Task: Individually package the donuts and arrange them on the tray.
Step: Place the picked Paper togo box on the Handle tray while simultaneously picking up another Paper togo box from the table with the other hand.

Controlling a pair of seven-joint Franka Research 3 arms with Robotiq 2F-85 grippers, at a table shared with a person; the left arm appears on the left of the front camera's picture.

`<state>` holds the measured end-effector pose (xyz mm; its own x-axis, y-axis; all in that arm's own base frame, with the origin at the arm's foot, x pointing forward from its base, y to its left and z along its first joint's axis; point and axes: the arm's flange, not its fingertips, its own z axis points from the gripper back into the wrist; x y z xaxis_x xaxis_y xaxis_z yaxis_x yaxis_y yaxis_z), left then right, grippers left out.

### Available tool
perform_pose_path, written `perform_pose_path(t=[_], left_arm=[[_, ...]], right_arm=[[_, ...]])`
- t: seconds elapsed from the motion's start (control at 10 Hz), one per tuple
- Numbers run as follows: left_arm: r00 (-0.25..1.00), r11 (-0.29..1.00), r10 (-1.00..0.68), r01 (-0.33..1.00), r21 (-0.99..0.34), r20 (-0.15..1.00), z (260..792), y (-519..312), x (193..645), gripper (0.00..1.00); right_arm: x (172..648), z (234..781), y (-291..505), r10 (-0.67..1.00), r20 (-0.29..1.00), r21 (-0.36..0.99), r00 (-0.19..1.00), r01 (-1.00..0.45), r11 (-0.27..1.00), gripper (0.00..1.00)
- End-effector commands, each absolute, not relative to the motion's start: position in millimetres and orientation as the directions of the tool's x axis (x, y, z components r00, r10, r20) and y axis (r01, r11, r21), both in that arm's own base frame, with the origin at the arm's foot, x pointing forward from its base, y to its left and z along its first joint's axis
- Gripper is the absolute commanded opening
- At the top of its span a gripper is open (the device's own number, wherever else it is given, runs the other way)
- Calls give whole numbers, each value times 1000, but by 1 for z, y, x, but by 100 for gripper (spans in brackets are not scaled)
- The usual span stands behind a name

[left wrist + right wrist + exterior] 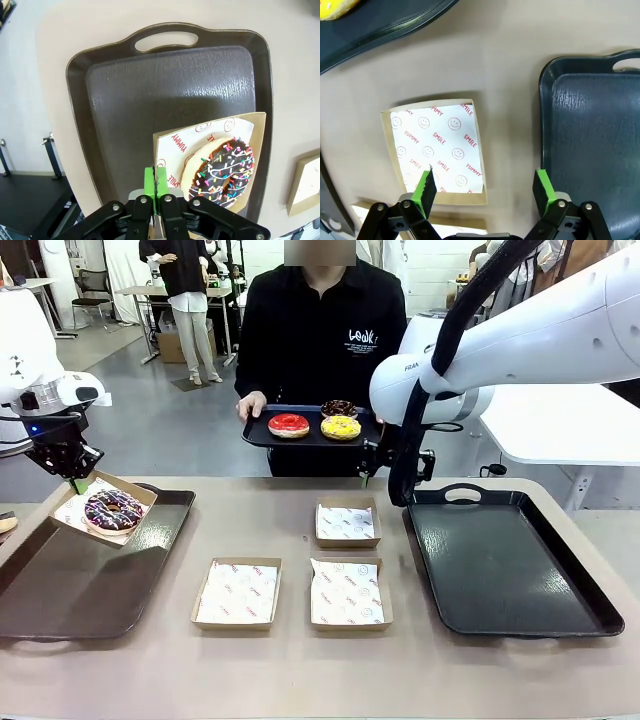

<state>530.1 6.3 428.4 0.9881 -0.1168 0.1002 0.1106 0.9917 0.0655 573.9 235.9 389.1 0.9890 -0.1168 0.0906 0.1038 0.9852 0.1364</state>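
Red words "SMILE" and "YUMMY", among smiley faces, repeat across a white paper liner inside a cardboard box. Both words also show on the second liner, under the sprinkled donut. The right arm bears the letters "FRA".

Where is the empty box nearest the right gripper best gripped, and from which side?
By one low side wall, from straight above. The box lies flat and open-topped on the table, its thin cardboard walls standing up, so the right gripper's open fingers could likely straddle one, one inside, one outside. The left gripper pinches its donut box by the rim that way.
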Motion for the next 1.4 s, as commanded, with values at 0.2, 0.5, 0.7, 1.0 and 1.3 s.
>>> perform_pose_path(t=[0.2, 0.5, 0.7, 1.0, 1.3], left_arm=[[990, 993, -103, 97, 65, 100, 432, 7, 529, 1], [990, 998, -60, 57, 22, 129, 427, 4, 542, 1], [990, 1000, 13, -13, -2, 140, 424, 3, 551, 1], [991, 999, 50, -48, -17, 124, 414, 4, 565, 1], [993, 999, 46, -45, -11, 106, 403, 7, 573, 1]], right_arm=[[574, 389, 236, -117, 91, 136, 989, 104, 985, 100], [572, 364, 253, -4, 95, 55, 995, -1, 999, 100], [580, 348, 260, -18, 78, 36, 997, 16, 999, 100], [590, 332, 265, -37, 43, 34, 998, 36, 999, 100], [594, 326, 268, -35, 41, 38, 999, 33, 999, 100]])
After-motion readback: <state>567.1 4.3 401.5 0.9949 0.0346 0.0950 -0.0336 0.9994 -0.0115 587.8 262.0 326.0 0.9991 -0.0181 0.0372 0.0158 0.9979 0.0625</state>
